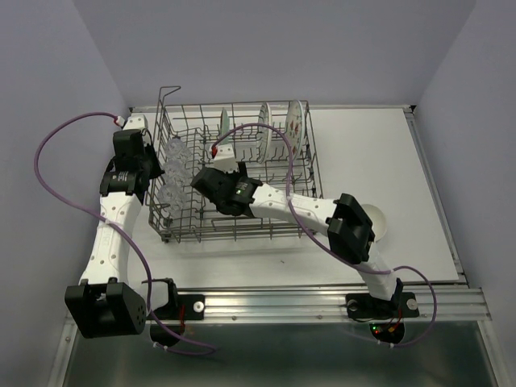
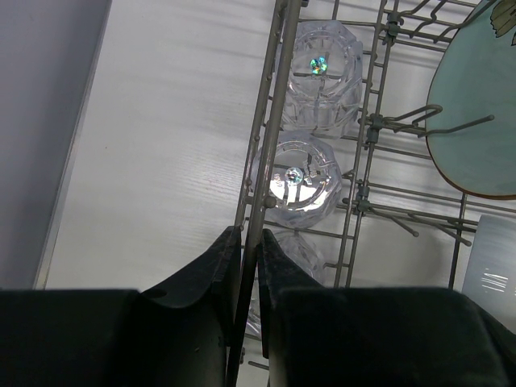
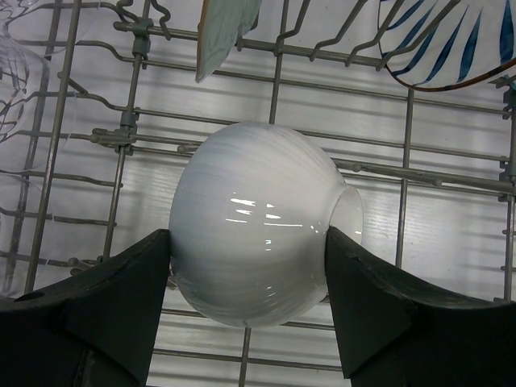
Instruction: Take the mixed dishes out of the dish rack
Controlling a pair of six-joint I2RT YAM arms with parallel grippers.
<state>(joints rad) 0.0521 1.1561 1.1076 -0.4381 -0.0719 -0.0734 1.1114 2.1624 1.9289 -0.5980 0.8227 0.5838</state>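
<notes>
Dishes wait in the large grey wire dish rack (image 1: 210, 234), which stands toward the far left corner of the table, its sides roughly square to the table edges. My left gripper (image 2: 248, 242) pinches the rack's left rim wire, jaws almost together, I judge to steady the rack while the other arm lifts. My right gripper (image 3: 248, 274) reaches into the rack's near half and clamps a glossy white round bowl (image 3: 258, 234) across its belly. The bowl lies tipped: dome toward my wrist camera, small foot by the right finger, mouth hidden. Being round, it has no long axis. Small clear faceted glasses (image 2: 300, 177) sit just inside the left rim.
</notes>
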